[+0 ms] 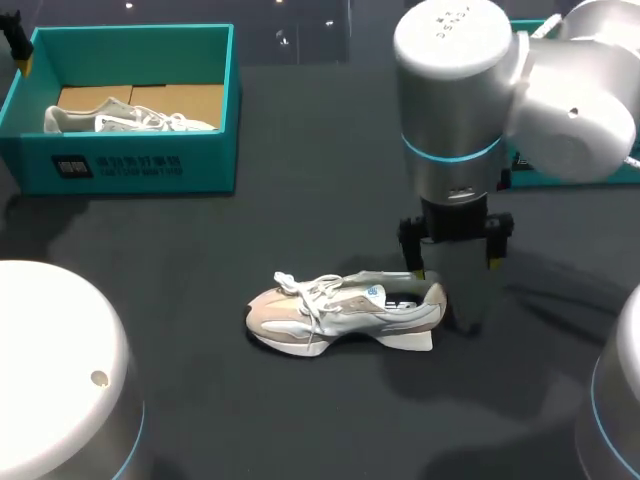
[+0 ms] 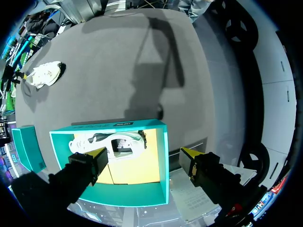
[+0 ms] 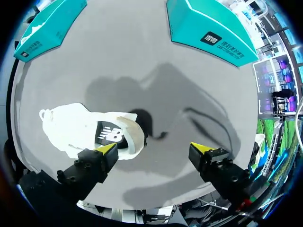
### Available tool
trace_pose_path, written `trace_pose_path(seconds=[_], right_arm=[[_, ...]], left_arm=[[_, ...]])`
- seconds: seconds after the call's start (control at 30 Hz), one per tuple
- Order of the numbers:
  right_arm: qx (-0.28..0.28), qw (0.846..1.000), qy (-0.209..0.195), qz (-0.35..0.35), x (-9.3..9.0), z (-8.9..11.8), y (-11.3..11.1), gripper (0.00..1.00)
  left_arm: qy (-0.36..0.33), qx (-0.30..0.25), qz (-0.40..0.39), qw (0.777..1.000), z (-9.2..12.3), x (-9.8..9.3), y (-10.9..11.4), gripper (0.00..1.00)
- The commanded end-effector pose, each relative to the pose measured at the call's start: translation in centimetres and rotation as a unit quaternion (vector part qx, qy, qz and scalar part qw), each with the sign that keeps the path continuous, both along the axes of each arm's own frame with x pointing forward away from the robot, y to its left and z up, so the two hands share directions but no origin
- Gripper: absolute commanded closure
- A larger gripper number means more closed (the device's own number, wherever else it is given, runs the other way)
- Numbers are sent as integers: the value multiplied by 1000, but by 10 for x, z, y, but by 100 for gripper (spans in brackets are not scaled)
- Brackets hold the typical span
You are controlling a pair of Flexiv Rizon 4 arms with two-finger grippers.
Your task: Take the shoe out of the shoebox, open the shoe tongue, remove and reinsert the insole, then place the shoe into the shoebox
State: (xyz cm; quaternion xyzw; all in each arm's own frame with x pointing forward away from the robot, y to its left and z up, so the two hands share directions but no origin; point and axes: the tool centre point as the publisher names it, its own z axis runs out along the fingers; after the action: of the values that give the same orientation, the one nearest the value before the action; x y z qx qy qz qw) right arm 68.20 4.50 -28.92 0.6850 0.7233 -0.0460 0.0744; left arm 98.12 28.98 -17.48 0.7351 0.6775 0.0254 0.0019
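Note:
A beige and white shoe stands on its sole in the middle of the dark table, toe to the left. My right gripper hangs over its heel end, open, holding nothing. In the right wrist view the shoe lies beside one finger of the right gripper, and its heel end and bare table show between the fingers. The teal shoebox stands at the far left with a second white shoe inside. My left gripper hovers open above that shoebox and the shoe in it.
Another teal box stands at the far right, partly hidden behind my right arm, and shows ahead of the right gripper as the teal box. Dark table surface lies between the shoebox and the shoe.

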Motion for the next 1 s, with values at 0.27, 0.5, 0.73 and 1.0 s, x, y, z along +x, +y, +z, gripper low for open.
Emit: trace_pose_path(seconds=[0.27, 0.5, 0.73, 1.0], right_arm=[[41, 996, -39, 63, -1, 64, -37, 0], [94, 984, -54, 140, 0, 81, -49, 0], [89, 980, -43, 173, 0, 96, -50, 0], [89, 980, -43, 173, 0, 96, -50, 0]], left_arm=[[-2, 1, 0, 1000, 0, -2, 0, 0], [-2, 1, 0, 1000, 0, -2, 0, 0], [-2, 1, 0, 1000, 0, -2, 0, 0], [-2, 1, 0, 1000, 0, -2, 0, 0]])
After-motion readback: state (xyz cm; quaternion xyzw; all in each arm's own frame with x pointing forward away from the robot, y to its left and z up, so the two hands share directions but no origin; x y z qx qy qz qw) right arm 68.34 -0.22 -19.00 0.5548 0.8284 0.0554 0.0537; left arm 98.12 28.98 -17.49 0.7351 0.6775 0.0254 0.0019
